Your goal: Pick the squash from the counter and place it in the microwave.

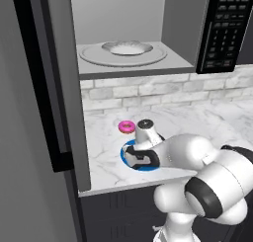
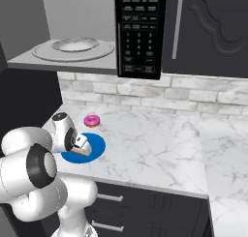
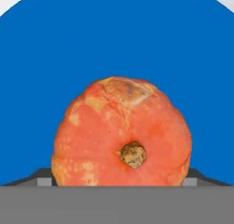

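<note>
We see gripper [image 1: 140,158] low over blue plate [image 2: 97,145], squash [image 3: 122,136] on plate close below; finger spread unclear.

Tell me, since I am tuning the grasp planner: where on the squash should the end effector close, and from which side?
Come from straight above. The squash sits stem-up on the blue plate, round and slightly flattened, so its widest rounded flanks on either side of the brown stem probably offer the best purchase. Close across the middle, with the stem between the fingers.
</note>
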### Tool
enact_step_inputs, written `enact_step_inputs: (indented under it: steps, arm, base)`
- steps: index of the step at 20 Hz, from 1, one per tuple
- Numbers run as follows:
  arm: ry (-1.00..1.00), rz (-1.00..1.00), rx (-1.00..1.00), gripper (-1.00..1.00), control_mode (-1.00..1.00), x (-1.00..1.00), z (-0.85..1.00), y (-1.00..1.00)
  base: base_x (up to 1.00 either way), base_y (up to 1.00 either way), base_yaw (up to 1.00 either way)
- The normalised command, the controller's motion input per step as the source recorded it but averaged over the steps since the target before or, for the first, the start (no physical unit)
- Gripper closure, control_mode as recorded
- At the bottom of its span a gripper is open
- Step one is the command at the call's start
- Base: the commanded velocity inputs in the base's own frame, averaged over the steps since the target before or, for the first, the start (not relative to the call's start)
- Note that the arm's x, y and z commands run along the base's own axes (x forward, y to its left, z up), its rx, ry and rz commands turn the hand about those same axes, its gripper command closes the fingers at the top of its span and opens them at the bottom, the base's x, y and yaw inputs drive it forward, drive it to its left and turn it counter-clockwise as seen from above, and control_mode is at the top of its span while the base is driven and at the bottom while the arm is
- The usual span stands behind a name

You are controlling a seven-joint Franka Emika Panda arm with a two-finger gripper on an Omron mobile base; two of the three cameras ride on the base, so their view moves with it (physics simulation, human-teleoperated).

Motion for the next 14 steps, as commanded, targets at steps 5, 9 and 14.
enact_step_inputs:
  steps: [5,9,14]
  arm:
    - [0.01,-0.08,0.05,1.0,-1.0,0.26,-0.28,0.0]
    - [-0.01,-0.01,0.03,1.0,-1.0,0.07,-0.03,-0.11]
    - [-0.14,0.0,0.02,1.0,-1.0,-0.34,0.19,-0.23]
  base:
    - [0.0,0.0,0.0]
    - [0.0,0.0,0.0]
    - [0.0,0.0,0.0]
